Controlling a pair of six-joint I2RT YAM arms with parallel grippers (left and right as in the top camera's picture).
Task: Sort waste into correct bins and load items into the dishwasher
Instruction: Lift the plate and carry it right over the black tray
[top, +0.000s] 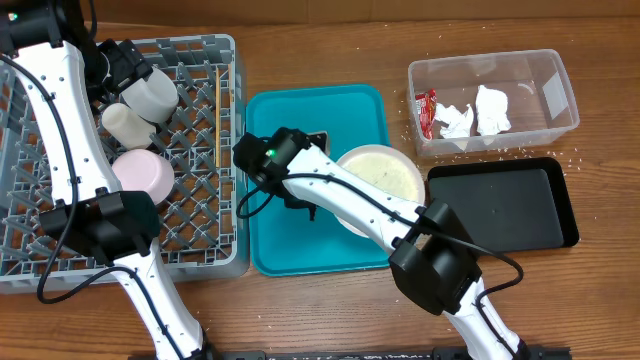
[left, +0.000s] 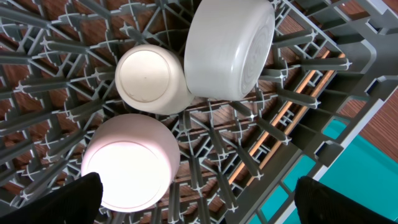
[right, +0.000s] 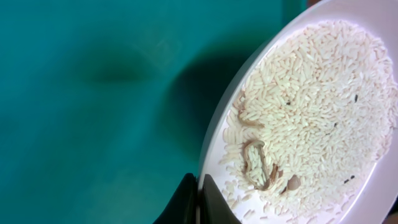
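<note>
The dish rack (top: 200, 220) at 9 o'clock on the desk (top: 330, 310) already carries two cups (top: 150, 92), a bowl (top: 145, 172) and the chopsticks (top: 216, 115). The clear tub (top: 545, 90) at 1 o'clock holds the napkins (top: 490, 110) and the red-and-white wrapper (top: 426, 108). What is left is the plate (top: 385, 172), held up over the 3 o'clock edge of the teal tray (top: 300, 120) and covered in rice (right: 311, 106).

The right pincer (right: 199, 196) is closed narrow at the plate's rim on the 9 o'clock side, and appears to be pinching it. The left pincer (left: 199, 205) hangs wide and empty over the cups and bowl in the rack.

The step in hand looks like dealing with the plate — grains first, crockery after. The black tray (top: 500, 210), bare at 3 o'clock just beside the plate, seems the likely place for the rice. The next move calls for:
- keeping the plate level in that thin rim grip
- carrying it over the black tray
- tipping it slowly so the rice slides off rather than scatters — a few grains already lie loose on the desk near the tub

After that, the plate goes to a free part of the rack.
</note>
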